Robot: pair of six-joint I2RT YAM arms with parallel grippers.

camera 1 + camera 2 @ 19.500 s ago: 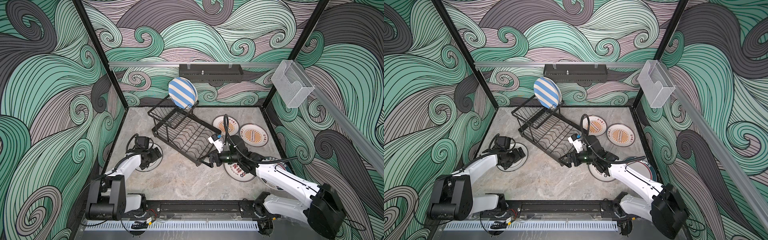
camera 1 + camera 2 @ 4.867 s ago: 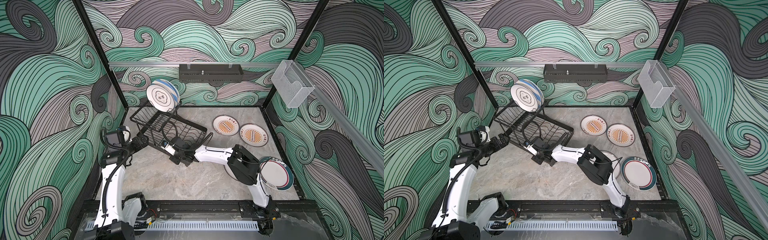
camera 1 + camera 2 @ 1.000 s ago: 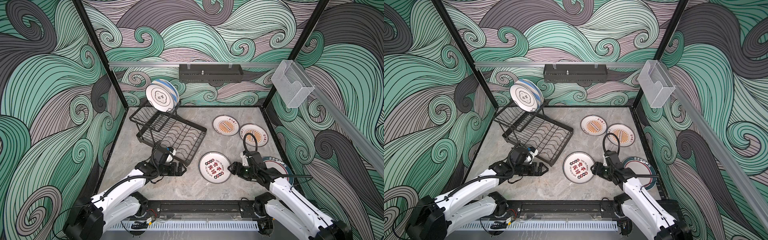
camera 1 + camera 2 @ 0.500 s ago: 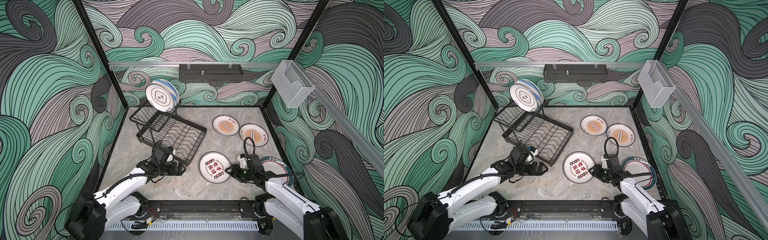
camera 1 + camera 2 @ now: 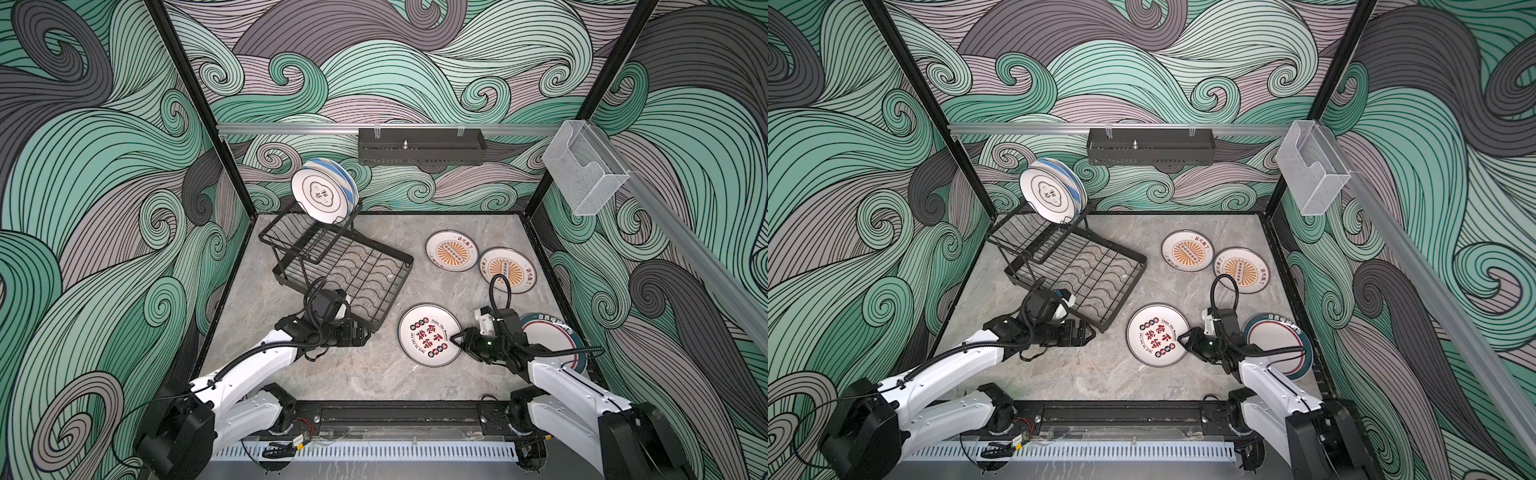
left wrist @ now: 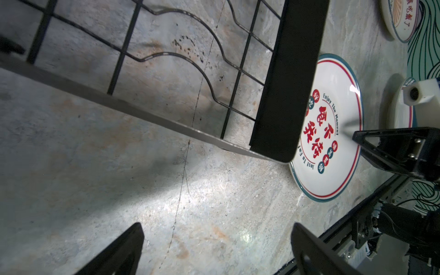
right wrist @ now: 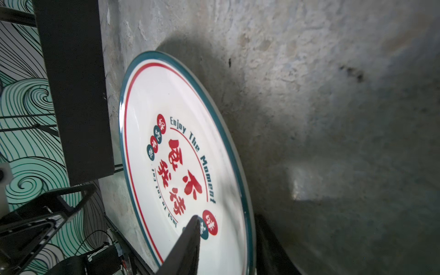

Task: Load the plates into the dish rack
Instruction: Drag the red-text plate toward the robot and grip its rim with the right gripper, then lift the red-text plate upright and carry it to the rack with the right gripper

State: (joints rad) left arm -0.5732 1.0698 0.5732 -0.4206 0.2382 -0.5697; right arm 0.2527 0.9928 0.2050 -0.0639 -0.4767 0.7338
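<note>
Two plates [image 5: 320, 196] racked in dish rack [image 5: 394, 295]; four left on counter [image 5: 332, 382]. Red-character plate [image 5: 428, 334] straddled by right gripper [image 5: 456, 336], clamp unconfirmed; left gripper [image 5: 361, 334] spread.

Red-lettered plate [image 7: 185, 166]: "Enjoy The Moment" in dark print beside large red Chinese characters. A second line begins "Just To Ea", the remainder covered. Sunburst plate [image 6: 400, 16]: "吃饭了" near its edge. Characters on the racked plate [image 5: 320, 195] and the teal-rimmed plate [image 5: 548, 336] are too small to read.
</note>
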